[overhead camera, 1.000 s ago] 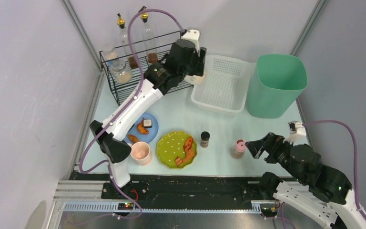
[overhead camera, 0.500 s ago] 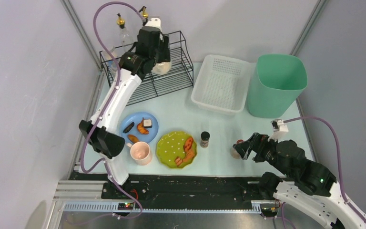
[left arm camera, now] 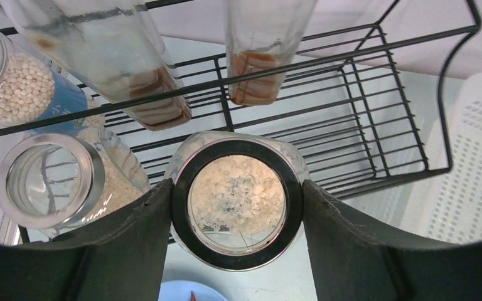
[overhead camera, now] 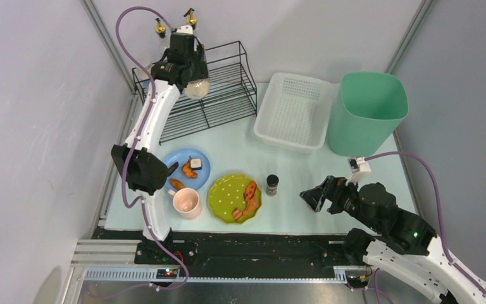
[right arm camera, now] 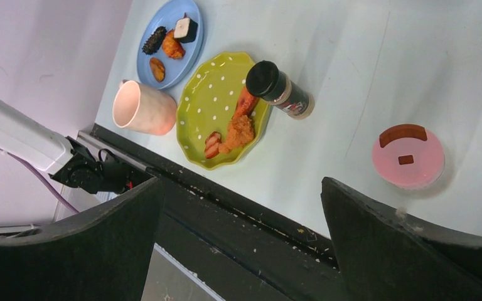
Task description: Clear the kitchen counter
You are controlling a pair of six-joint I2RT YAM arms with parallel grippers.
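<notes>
Kitchen counter: open surface runs across its middle. Far right corner: green bin, with the white basket just beside it. Far left corner: wire rack holding bottles and jars; there the left gripper clamps a flake-filled jar. Front edge, right: the right gripper hovers spread wide by a pink-lidded shaker.
</notes>
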